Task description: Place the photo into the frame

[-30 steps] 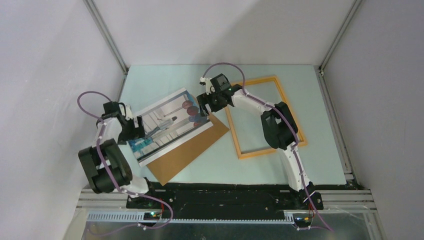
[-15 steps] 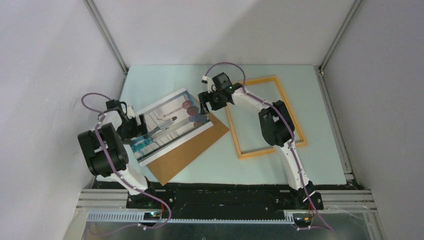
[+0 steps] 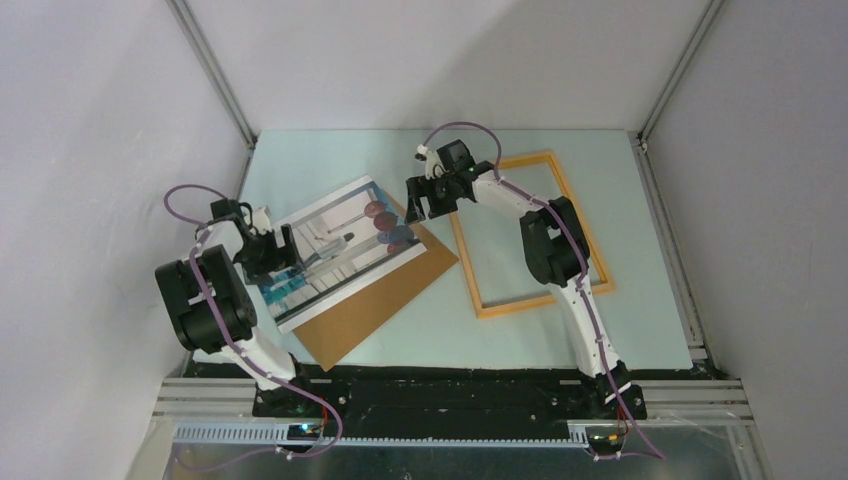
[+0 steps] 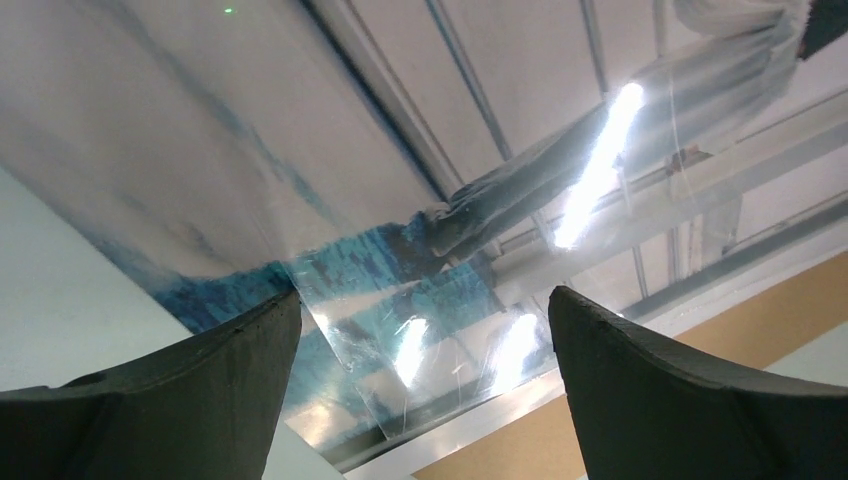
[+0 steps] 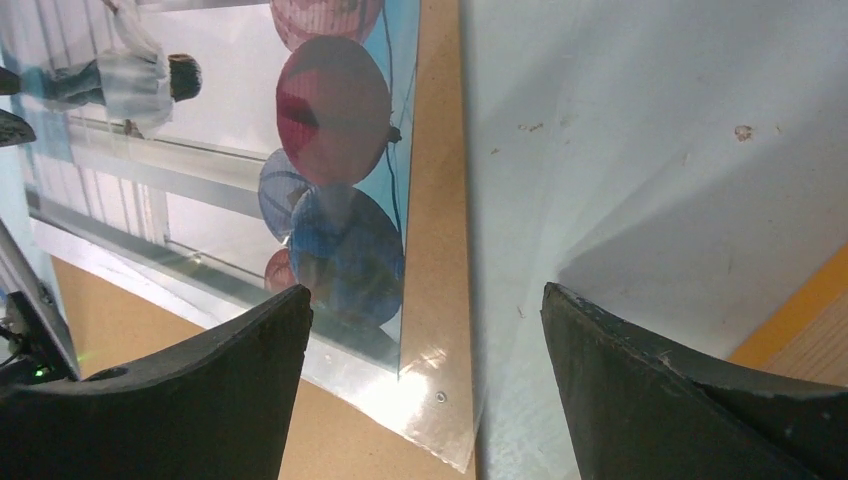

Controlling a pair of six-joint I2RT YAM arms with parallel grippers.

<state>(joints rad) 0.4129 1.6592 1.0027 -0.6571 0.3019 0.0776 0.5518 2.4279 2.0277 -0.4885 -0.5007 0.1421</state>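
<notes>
The photo (image 3: 340, 245) lies tilted at the table's left middle on a brown backing board (image 3: 385, 300), with a clear sheet (image 4: 450, 350) over it. The orange-yellow frame (image 3: 525, 235) lies flat to the right with nothing inside it. My left gripper (image 3: 277, 252) hovers open over the photo's teal lower-left end (image 4: 400, 150), jaws wide apart (image 4: 422, 293). My right gripper (image 3: 418, 200) is open above the photo's right corner by the red and blue balls (image 5: 330, 120), straddling the board's edge (image 5: 435, 200); its jaws (image 5: 426, 290) hold nothing.
The pale green table (image 3: 560, 330) is walled by grey panels left, right and behind. The backing board's corner (image 3: 445, 258) almost reaches the frame's left rail (image 3: 462, 260). One frame rail (image 5: 810, 310) shows at the right wrist view's lower right.
My right gripper has come down a little and drifted slightly right and away from the photo's corner. The left arm's elbow has swung in, while its gripper stays over the photo's left end.
</notes>
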